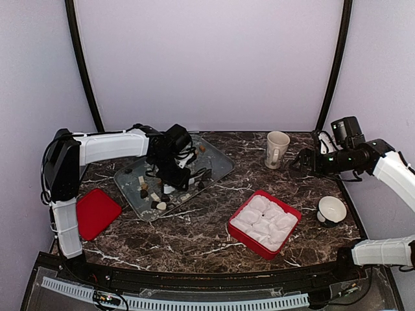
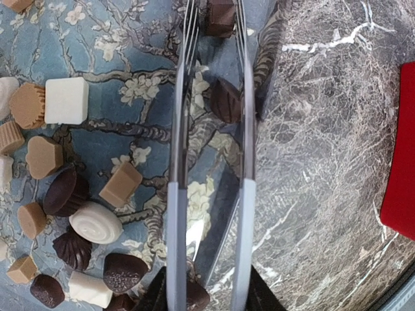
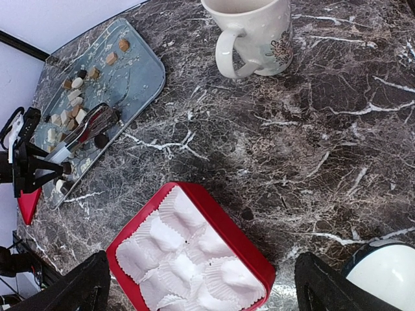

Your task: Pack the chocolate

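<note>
While left fingers [image 2: 154, 299] clamp tongs [image 2: 176, 214], chocolate lumps [image 2: 65, 100] — dark, tan, cream — right fingers [image 3: 71, 288] wide apart.

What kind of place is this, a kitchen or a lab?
Probably a robot test bench, not a kitchen: two arms bolted to a marble-look table, plain pale walls, and a staged tray of chocolates and red box.

Left arm stretches across the counter's far-left side, its gripper [image 1: 167, 170] angled down and squeezing tongs [image 2: 176, 214]. Right gripper [image 1: 299, 163] hovers near the far-right edge, jaws wide apart.
</note>
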`<state>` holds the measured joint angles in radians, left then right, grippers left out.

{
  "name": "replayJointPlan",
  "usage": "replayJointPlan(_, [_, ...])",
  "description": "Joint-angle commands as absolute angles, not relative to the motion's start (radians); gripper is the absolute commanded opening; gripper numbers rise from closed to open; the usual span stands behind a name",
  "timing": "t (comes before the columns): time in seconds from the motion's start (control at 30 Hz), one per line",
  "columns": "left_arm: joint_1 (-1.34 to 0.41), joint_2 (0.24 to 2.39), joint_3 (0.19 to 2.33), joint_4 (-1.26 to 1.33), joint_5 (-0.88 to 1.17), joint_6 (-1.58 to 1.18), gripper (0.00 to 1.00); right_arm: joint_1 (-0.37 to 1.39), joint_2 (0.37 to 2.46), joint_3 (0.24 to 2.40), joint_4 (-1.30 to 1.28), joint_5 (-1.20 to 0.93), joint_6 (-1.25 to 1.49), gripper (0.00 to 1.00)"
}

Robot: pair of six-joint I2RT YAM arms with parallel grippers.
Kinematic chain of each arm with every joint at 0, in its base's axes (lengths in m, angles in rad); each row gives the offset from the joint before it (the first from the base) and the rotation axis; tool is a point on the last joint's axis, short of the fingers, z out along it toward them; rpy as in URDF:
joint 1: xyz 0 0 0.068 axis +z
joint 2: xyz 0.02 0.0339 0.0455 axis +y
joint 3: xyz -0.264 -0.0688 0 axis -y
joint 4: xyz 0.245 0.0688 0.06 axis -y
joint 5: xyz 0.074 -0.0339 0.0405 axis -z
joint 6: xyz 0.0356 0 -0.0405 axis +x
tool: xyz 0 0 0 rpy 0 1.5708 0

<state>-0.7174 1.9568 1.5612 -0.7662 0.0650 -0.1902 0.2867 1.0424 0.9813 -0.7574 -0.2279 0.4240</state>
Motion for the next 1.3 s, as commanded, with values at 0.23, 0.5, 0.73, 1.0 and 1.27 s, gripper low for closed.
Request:
replayJointPlan(0.23, [-0.722, 1.989, 1.643, -0.793, 0.045, -0.178, 0.2, 0.281, 1.005, 0.972, -0.761, -0.225, 0.423, 1.0])
replayJointPlan(0.5, [-0.728, 1.924, 1.655, -0.83, 0.065, -0.187, 0.07, 0.28, 0.968, 0.976, -0.766, -0.183, 0.425, 1.0])
replayJointPlan(0.73, [-0.77, 1.819, 1.648, -0.832, 0.122, -0.156, 0.03, 0.279, 0.927, 0.98, -0.721, -0.159, 0.46, 1.0])
replayJointPlan(1.0, [-0.844, 1.716, 1.635, -0.834, 0.259, -0.131, 0.0, 0.278, 0.848, 0.961, -0.664, -0.197, 0.443, 1.0])
replayJointPlan(1.27, [-1.007, 1.722, 1.64, -0.863, 0.404, -0.104, 0.0, 0.279, 0.816, 0.959, -0.704, -0.274, 0.37, 1.0])
